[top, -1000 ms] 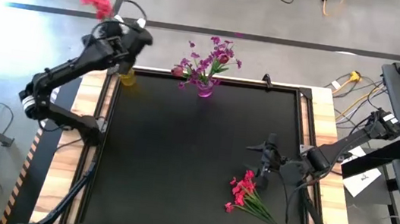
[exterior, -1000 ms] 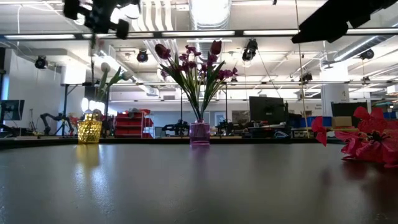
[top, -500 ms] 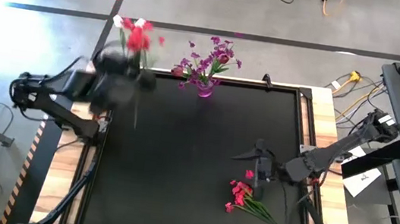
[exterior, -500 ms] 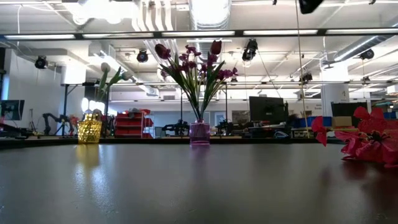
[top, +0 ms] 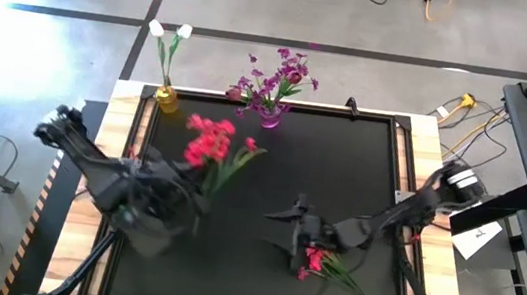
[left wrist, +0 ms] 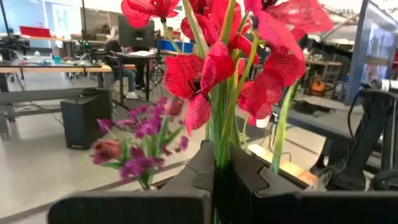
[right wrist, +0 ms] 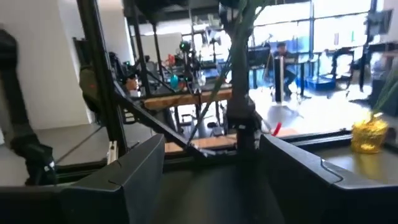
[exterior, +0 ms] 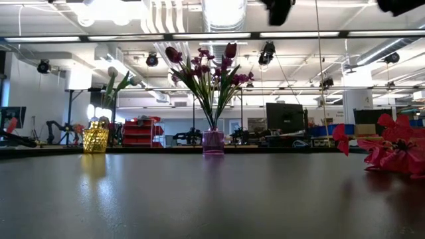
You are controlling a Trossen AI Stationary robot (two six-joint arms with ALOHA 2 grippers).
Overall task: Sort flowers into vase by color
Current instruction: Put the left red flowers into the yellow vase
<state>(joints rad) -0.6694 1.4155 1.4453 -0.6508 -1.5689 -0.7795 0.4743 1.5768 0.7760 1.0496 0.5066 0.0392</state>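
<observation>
— Where the black surface (top: 257, 197) meets its far edge, what stands there?

— A yellow vase (top: 166, 101) with white blooms (top: 169, 31) at the far left corner, and a clear purple vase (top: 269, 118) full of purple-magenta flowers (top: 274, 76) at the middle. Beyond lies a lit workshop with desks and monitors.

— And the red ones?

— One red spray (top: 210, 141) is up over the left half, stem pinched between the closed fingers of the left hand (left wrist: 217, 177). Another red bunch (top: 322, 262) lies flat near the front right, stems trailing toward the corner.

— The right hand?

— The right hand (top: 299, 235) hangs high above the table, fingers spread wide. It seems to hold nothing, though the overhead view is blurred there.
</observation>
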